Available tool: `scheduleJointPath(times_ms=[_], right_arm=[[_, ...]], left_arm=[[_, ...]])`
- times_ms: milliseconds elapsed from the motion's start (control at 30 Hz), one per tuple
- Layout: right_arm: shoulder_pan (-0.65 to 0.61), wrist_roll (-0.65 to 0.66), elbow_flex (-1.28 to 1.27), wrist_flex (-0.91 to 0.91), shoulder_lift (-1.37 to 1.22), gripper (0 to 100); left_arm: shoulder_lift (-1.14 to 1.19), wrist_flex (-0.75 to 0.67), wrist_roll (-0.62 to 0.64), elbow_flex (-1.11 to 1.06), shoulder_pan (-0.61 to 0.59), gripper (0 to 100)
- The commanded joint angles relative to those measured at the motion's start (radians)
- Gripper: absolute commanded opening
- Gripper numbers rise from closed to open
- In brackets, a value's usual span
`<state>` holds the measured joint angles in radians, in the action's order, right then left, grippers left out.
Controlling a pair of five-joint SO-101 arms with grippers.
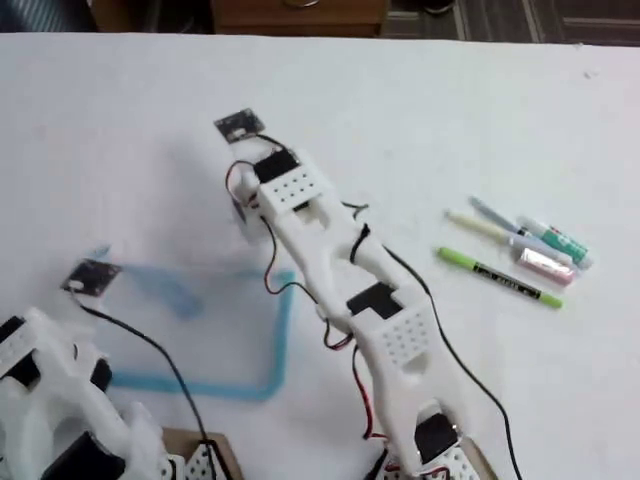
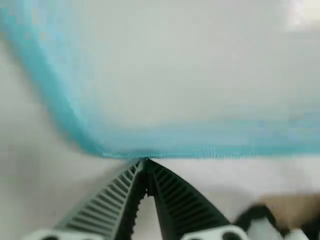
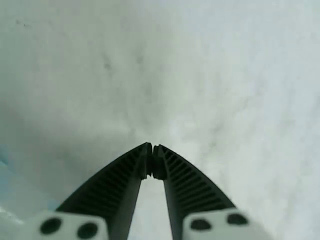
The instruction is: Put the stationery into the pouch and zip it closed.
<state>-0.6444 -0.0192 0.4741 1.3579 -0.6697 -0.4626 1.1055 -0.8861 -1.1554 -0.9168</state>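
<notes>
The flat rectangular pouch [image 1: 200,335] of see-through mesh with a bright blue fabric trim lies on the near left of the white, faintly mottled table [image 1: 400,100], one rounded blue corner turned toward the middle. The left gripper [image 2: 146,167], two ribbed dark wedge-shaped fingers, is clenched tip to tip right against that trim; whether it nips the fabric cannot be told. Well apart, on the right of the table, the stationery rests in a loose fan of five pieces: one slim lime-green pen [image 1: 500,278] nearest, one short pink-and-white stub [image 1: 545,265] just beyond it, one pale yellow stick pen [image 1: 480,228], one grey-blue pen [image 1: 493,214] and one white marker with teal bands [image 1: 555,241] farthest right. The right gripper [image 3: 152,161], of the same ribbed dark make, is closed on nothing over bare tabletop. Two arms of white moulded plastic with perforated plates and loose red and black wires show: the right arm [image 1: 330,260] stretches from the near edge toward the middle, and the left arm [image 1: 50,420] sits folded at the near left corner.
</notes>
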Motion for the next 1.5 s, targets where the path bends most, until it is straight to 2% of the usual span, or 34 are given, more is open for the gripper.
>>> scheduleJointPath(times_ms=[0,367,533,667,767,900,1000,1133,1267,1367,1467], right_arm=[[-0.022,0.057,0.038,0.073,0.013,1.7],[-0.145,0.089,0.038,0.257,0.101,1.7],[-0.191,0.150,0.038,0.335,0.128,1.7],[-0.206,0.152,0.038,0.390,0.128,1.7],[-0.203,0.153,0.038,0.406,0.145,1.7],[-0.163,0.198,0.048,0.401,0.245,1.7],[-0.119,0.269,0.046,0.372,0.321,1.7],[-0.071,0.301,0.046,0.268,0.349,1.7],[-0.056,0.301,0.048,0.077,0.300,1.8],[-0.108,0.299,0.077,-0.010,0.259,2.9],[-0.182,0.299,0.153,-0.016,0.194,13.9]], left_arm=[[-0.022,-0.100,0.186,0.038,0.018,2],[-0.016,-0.276,0.560,0.103,0.226,2],[-0.015,-0.456,0.778,0.114,0.364,3],[-0.015,-0.562,0.898,0.118,0.519,13],[-0.015,-0.609,0.985,0.157,0.558,16],[-0.015,-0.450,1.000,0.316,0.430,14],[-0.016,-0.316,1.000,0.437,0.259,15],[-0.016,-0.210,0.997,0.532,0.047,15],[-0.015,-0.180,0.990,0.446,-0.079,15],[-0.015,-0.187,0.930,0.345,-0.168,15],[-0.016,-0.195,0.919,0.298,-0.265,15]])
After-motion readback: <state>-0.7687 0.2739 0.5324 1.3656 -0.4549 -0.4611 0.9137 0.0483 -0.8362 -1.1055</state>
